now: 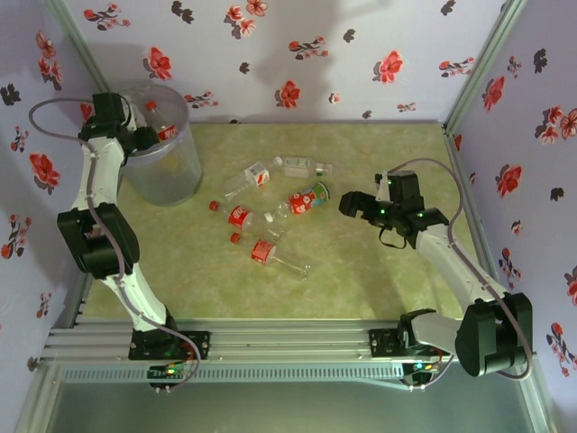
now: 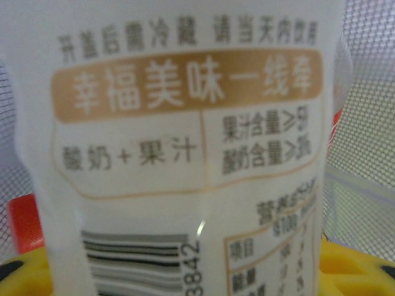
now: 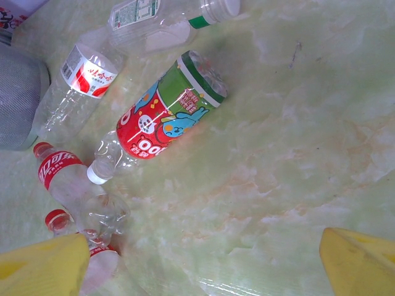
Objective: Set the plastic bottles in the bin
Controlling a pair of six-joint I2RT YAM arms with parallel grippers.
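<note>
step: drop-off, left gripper (image 1: pixel 155 135) pinching held bottle (image 2: pixel 185 154) over the bin (image 1: pixel 176 176)
left jaws: closed on the bottle's pale-label body, yellow fingers (image 2: pixel 361 271) either side
held bottle vs bin: at the rim, seems inside the mouth, depth hard to tell from above
next move: likely spread left jaws so it falls, then lift clear of the rim
right gripper (image 3: pixel 200 266): spread wide, empty, hovering over table (image 3: pixel 296 154)
loose bottles (image 1: pixel 239 216): bunched mid-table, the closest just short of bin
nearest pick: cartoon-label bottle (image 3: pixel 163 120), ahead of right gripper, not touching
</note>
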